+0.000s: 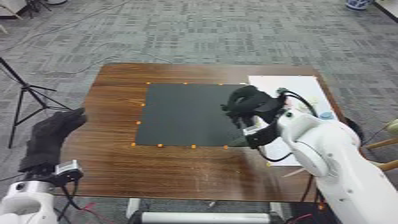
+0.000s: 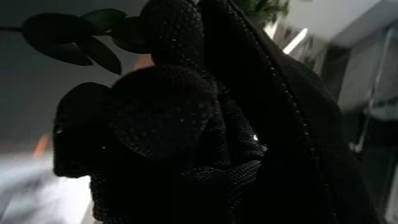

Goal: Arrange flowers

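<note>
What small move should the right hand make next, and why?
I'd probably raise the right robot hand slightly and slowly, to see whether the leaves come along. It is at the dark mat's right edge, and the wrist view has those leaves right beside its glove, but I can't tell whether it holds their stem.

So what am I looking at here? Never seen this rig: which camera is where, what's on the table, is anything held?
A two-armed robot with gloved hands at a wooden table. The head view looks down from its head; the other camera sits on the right wrist, close behind that glove. On the table lie a dark mat and, to its right, a white sheet. The right hand is over the mat's right side, with green leaves beside it; the glove hides whether it grips them. The left hand is off the table's left edge, holding nothing visible.
</note>
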### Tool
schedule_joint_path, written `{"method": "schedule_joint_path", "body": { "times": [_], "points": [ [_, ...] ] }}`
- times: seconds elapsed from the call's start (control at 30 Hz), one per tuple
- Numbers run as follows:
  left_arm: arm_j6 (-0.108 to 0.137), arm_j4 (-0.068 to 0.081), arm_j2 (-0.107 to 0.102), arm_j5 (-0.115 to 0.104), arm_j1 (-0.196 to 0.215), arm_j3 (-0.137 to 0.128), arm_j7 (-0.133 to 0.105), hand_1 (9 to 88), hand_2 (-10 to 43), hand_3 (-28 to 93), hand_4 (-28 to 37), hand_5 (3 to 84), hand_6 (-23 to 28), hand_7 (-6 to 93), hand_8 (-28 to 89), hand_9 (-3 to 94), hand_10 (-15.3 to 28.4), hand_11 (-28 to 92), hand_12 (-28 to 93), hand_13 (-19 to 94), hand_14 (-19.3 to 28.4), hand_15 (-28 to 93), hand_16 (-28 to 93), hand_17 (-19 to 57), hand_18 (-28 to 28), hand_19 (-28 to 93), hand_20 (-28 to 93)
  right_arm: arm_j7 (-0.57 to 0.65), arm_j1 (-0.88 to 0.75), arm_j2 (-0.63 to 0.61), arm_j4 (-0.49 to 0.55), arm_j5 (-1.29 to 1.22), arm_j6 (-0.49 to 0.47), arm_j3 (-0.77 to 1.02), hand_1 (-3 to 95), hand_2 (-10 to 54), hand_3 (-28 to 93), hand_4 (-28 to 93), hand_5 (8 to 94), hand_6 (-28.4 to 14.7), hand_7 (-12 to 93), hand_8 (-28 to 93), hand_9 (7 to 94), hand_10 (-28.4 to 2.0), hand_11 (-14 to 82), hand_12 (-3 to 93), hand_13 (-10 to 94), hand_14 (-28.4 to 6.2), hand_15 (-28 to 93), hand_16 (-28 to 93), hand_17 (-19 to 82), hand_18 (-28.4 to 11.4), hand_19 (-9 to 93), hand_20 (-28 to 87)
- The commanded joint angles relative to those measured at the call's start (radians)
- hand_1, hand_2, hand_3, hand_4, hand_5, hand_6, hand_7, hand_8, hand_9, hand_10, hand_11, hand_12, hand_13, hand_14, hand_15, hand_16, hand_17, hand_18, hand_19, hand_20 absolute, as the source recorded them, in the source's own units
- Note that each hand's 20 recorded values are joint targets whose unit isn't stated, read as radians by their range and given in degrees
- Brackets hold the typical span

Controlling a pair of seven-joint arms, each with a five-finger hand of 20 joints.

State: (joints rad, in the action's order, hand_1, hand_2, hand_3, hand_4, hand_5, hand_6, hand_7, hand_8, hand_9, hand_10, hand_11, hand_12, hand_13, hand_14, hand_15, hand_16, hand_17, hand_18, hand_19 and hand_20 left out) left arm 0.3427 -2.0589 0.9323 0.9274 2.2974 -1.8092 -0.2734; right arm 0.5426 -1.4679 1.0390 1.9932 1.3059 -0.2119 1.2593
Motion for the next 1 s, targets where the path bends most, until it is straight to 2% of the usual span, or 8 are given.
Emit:
{"method": "schedule_joint_path", "body": {
  "times": [0.03,0.07,0.1,0.27,0.6,0.8,0.87,1.0],
  "points": [
    [0.058,0.042,-0.051,0.005,0.019,-0.030,-0.013,19.4,13.0,65,-28.3,58.0,-0.2,13.4,-9,56.9,14.3,18,11,43,17.7,15,1,5.4,12.7,12,17,0.106,0.179,0.198,-0.093,-0.107,-0.017,-0.181,64.8,-9.5,58,-5,56.2,-3.7,57,21,92.2,-11.0,20.4,43.6,94,-0.1,55,24,72,-5.8,87,34],
    [0.069,0.048,-0.056,0.004,0.003,-0.017,-0.015,20.0,14.7,64,-28.3,58.7,-0.5,13.4,-9,57.7,14.2,19,11,43,17.6,15,1,5.6,12.7,12,17,0.115,0.192,0.217,-0.113,-0.112,-0.003,-0.198,64.9,-9.5,58,-5,56.2,-3.7,57,21,92.3,-11.0,20.3,43.3,94,-0.1,55,24,72,-5.9,87,34],
    [0.078,0.045,-0.055,-0.003,0.006,-0.013,-0.025,20.4,16.4,64,-28.3,59.5,-0.8,13.5,-10,58.4,14.2,18,11,44,17.5,16,1,5.7,12.6,12,17,0.127,0.205,0.244,-0.137,-0.115,0.011,-0.214,65.0,-9.5,58,-5,56.3,-3.7,57,21,92.4,-11.0,20.1,43.0,94,-0.1,55,24,72,-5.8,87,34],
    [0.077,0.050,-0.061,0.016,-0.024,0.028,-0.018,21.7,20.7,63,-28.3,60.6,-0.9,13.7,-10,59.5,14.3,19,11,45,17.5,17,0,6.1,12.5,12,18,0.164,0.254,0.337,-0.255,-0.088,0.065,-0.269,65.5,-9.5,57,-5,56.4,-3.5,58,20,93.2,-11.1,18.9,39.5,94,-0.2,55,24,72,-6.1,87,35],
    [0.040,0.025,-0.056,0.054,-0.064,0.080,-0.003,19.5,12.4,65,-28.3,59.4,0.3,13.7,-9,58.2,14.8,19,11,44,17.6,17,0,5.8,12.5,12,18,0.239,0.275,0.476,-0.446,0.035,0.114,-0.310,67.4,-9.5,54,-7,56.6,-2.9,57,19,93.6,-10.6,11.7,32.0,94,-0.6,55,24,72,-6.3,86,35],
    [0.016,0.013,-0.054,0.063,-0.070,0.090,-0.002,18.3,8.6,66,-28.3,58.5,1.1,13.6,-9,56.9,14.8,19,11,43,17.7,17,0,5.5,12.6,12,17,0.239,0.279,0.503,-0.485,0.053,0.158,-0.303,67.0,-9.5,53,-8,56.6,-2.8,55,19,93.4,-10.9,7.1,30.8,94,-0.9,54,23,72,-6.3,86,34],
    [0.001,0.016,-0.054,0.070,-0.079,0.093,0.002,17.9,7.7,66,-28.3,58.2,1.3,13.7,-9,56.7,14.8,19,11,43,17.8,17,0,5.4,12.7,12,17,0.239,0.286,0.498,-0.489,0.040,0.175,-0.297,64.4,-9.5,54,-8,56.4,-3.0,54,19,92.8,-11.2,6.8,30.3,94,-1.0,53,24,72,-6.3,85,34],
    [-0.005,0.013,-0.052,0.070,-0.075,0.090,0.006,17.6,6.5,67,-28.3,57.9,1.6,13.5,-9,56.2,14.9,19,11,43,17.9,17,0,5.3,12.7,12,17,0.230,0.299,0.502,-0.502,0.038,0.190,-0.287,60.1,-9.5,53,-7,56.2,-4.5,50,20,89.3,-12.9,9.1,26.9,94,-1.6,51,24,72,-6.5,84,35]
  ]
}}
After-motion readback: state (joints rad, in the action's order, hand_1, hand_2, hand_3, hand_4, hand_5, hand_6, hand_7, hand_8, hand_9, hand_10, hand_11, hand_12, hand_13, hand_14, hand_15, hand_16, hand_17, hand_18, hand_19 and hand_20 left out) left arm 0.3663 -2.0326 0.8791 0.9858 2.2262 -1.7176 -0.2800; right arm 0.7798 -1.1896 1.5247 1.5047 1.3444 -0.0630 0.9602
